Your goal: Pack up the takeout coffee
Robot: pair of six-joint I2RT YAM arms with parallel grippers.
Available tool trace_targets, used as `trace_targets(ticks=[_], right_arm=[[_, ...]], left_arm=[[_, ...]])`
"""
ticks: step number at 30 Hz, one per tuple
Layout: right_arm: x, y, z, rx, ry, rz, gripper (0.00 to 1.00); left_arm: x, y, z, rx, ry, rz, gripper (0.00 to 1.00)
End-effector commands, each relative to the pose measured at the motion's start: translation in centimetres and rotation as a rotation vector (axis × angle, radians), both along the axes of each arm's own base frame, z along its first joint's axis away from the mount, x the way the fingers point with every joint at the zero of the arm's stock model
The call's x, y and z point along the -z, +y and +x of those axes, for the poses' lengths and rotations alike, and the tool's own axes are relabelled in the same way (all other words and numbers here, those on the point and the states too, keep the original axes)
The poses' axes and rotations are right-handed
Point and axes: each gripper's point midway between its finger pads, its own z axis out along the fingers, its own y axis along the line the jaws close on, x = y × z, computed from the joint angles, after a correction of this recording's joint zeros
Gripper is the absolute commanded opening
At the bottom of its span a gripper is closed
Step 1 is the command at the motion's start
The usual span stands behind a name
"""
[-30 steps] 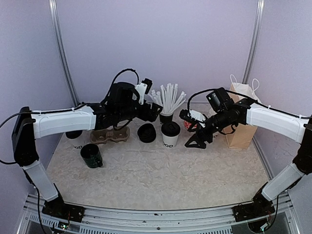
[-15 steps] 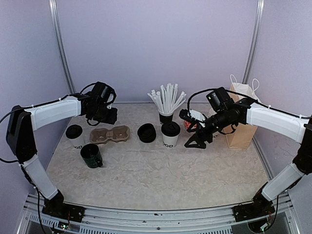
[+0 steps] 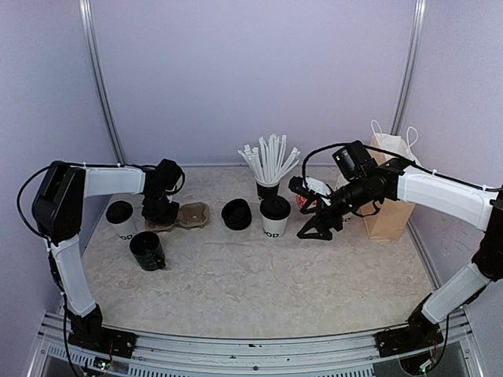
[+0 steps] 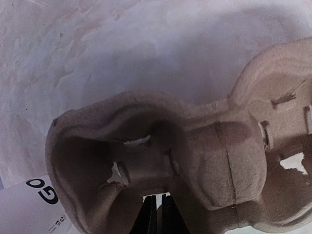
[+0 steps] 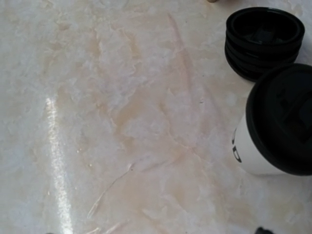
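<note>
Left gripper (image 3: 156, 214): fingers together at the cardboard carrier (image 4: 204, 146), far left.
Right gripper (image 3: 308, 212): fingers wide apart, holding nothing.
Takeout coffee (image 3: 275, 217): upright, lidded, mid-table, between the lid stack (image 3: 236, 214) and the right gripper.

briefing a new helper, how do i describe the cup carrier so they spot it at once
Find the black cup of white straws at the back of the table, then look left, past the stack of black lids. The cup carrier lies flat there: the only brown moulded-cardboard piece, with two round wells.
</note>
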Motion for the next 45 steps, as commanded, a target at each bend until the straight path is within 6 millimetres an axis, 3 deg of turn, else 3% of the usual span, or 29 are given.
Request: trace_targets(ticks=[1, 13, 18, 22, 25, 32, 45], right_arm=[[0.6, -0.3, -0.2, -0.012, 0.011, -0.003, 0.87], [1.2, 0.0, -0.3, -0.025, 0.038, -0.005, 0.87], [1.1, 0.1, -0.5, -0.030, 0.049, -0.003, 0.87], [1.1, 0.1, -0.5, -0.034, 0.051, -0.003, 0.87], [0.8, 0.1, -0.5, -0.036, 0.047, 0.001, 0.87], [0.5, 0.1, -0.7, -0.039, 0.045, 0.005, 0.87], [0.6, -0.2, -0.7, -0.030, 0.036, -0.001, 0.87]], left_arm=[[1.4, -0.7, -1.5, 0.062, 0.071, 0.004, 0.09], [1.2, -9.3, -4.5, 0.289, 0.144, -0.157, 0.15], [-1.0, -9.8, -4.7, 0.282, 0.143, -0.186, 0.21], [-4.4, -10.4, -4.6, 0.304, 0.110, -0.213, 0.36], [-5.4, -10.2, -4.0, 0.316, 0.089, -0.189, 0.47], [-4.6, -10.3, -1.9, 0.338, 0.074, -0.152, 0.53], [-1.6, -9.7, -1.0, 0.355, 0.157, -0.135, 0.50]])
